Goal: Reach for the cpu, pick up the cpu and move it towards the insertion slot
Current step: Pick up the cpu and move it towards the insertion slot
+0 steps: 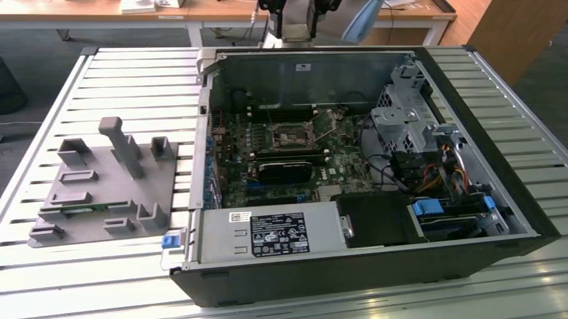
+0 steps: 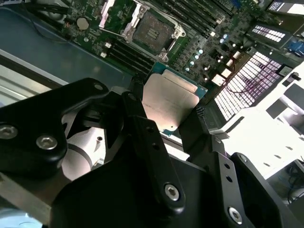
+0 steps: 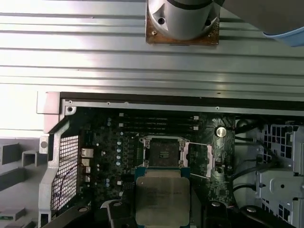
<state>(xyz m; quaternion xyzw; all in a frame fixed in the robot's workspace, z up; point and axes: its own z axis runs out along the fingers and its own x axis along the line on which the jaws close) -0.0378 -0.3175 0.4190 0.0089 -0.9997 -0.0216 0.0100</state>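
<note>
In both wrist views my gripper (image 2: 168, 114) (image 3: 162, 211) is shut on the cpu (image 2: 171, 100) (image 3: 162, 197), a flat square chip with a silver top, pinched at two opposite edges by the black fingers (image 2: 137, 111). The chip hangs in the air above the open computer case. The insertion slot (image 3: 164, 152) (image 2: 153, 31) (image 1: 288, 136), a silver-framed socket with a dark centre and its lid swung open, lies just beyond the chip on the board. Chip and socket are apart.
The case (image 1: 523, 219) lies open on a slatted table. Inside it are a long black block (image 1: 284, 169), a drive cage (image 1: 404, 126) and a power supply (image 1: 266, 232). A grey fixture plate (image 1: 98, 193) with a green memory stick (image 1: 84, 210) sits at the exterior view's left.
</note>
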